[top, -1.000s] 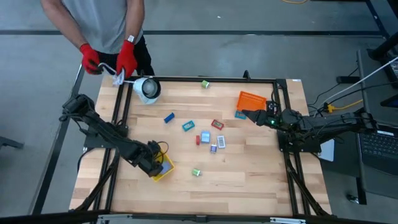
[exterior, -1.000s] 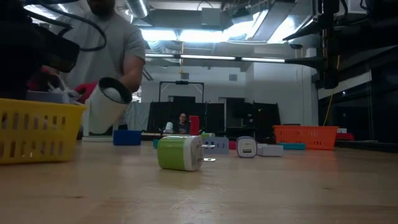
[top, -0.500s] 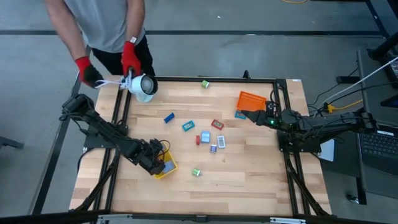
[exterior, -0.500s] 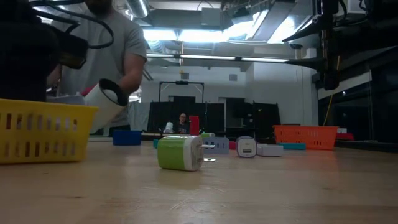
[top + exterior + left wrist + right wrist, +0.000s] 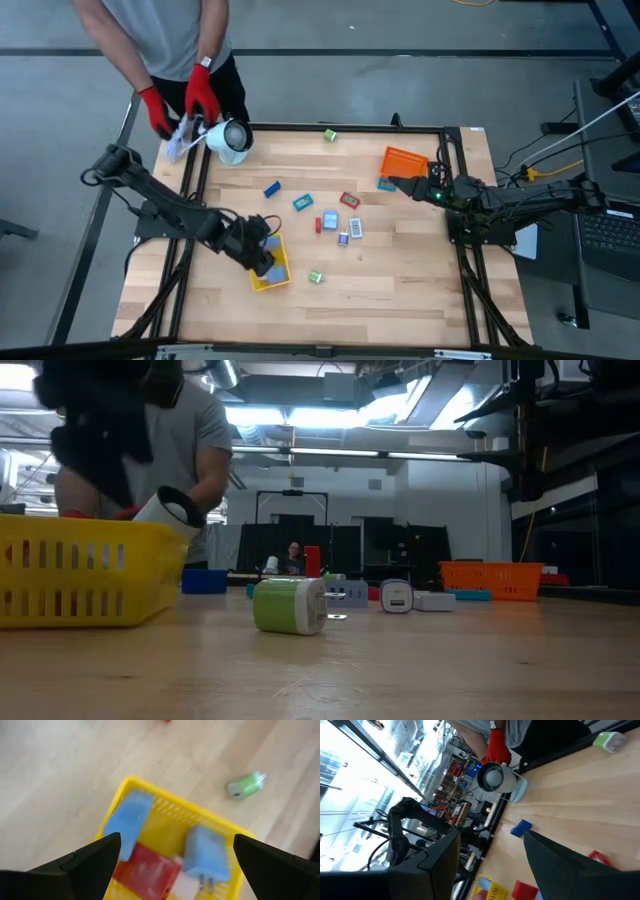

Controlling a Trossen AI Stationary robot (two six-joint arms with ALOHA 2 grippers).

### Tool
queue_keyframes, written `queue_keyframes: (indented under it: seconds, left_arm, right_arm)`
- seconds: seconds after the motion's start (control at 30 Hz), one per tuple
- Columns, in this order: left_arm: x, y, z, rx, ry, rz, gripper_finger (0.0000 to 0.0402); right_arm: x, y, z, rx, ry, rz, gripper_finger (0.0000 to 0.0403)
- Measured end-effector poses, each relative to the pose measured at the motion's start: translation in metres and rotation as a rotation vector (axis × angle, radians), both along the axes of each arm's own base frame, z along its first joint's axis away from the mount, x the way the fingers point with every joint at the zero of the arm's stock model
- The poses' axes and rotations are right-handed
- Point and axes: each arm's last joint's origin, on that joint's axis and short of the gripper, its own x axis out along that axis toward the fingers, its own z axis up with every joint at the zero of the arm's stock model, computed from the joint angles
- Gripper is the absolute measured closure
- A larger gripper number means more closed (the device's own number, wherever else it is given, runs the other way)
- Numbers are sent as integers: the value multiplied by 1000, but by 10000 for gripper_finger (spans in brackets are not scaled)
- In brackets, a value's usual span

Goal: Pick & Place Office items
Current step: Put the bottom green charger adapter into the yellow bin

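where the table's near edge lies in the high view, a small green piece (image 5: 315,277) is seen alone on the wood, just beside the yellow tray (image 5: 281,276). over that tray the left gripper (image 5: 262,254) is held, its two fingers spread wide with nothing between them, as is shown in the left wrist view. inside the tray two light blue pieces (image 5: 128,822) (image 5: 204,853) and a red piece (image 5: 147,875) are seen lying close together, and a white piece is partly visible beside them; none is touched by the fingers.

past the tray, toward the middle of the table (image 5: 400,270), a loose cluster of office items is spread: a red piece (image 5: 319,225), a light blue piece (image 5: 330,221), and a pale piece (image 5: 354,228) near one another. beyond these a teal piece (image 5: 302,203), a red flat piece (image 5: 349,200) and a blue piece (image 5: 271,188) are set apart from each other.

on the right side the right gripper (image 5: 398,183) is held near the orange tray (image 5: 404,160), its fingers parted and empty; a blue piece (image 5: 385,184) lies just beside it, and whether it is touched cannot be told.

at the far edge another green piece (image 5: 329,135) is found alone. at the far left corner a white round device (image 5: 233,140) is gripped by a person's red-gloved hand (image 5: 203,94), while the other gloved hand (image 5: 156,108) is closed on a pale thing that cannot be made out.
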Motion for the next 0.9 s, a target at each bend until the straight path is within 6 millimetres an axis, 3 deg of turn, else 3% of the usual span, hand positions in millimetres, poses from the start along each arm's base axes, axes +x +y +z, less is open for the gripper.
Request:
queue_keyframes:
  seconds: [0.3, 0.47, 0.73, 0.9]
  left_arm:
    - [9, 9, 26, -23, -58, -70, 17]
    - [18, 19, 39, 11, -100, -81, 17]
    - [44, 61, 58, 88, -271, -54, 17]
    - [58, 101, 60, 153, -322, -32, 18]
  right_arm:
    - [0, 0, 2, 1, -21, 3, 176]
    - [0, 0, 12, -5, -120, 3, 176]
    - [-6, -2, 35, -100, -325, -71, 176]
    - [-8, -4, 37, -172, -299, -191, 176]
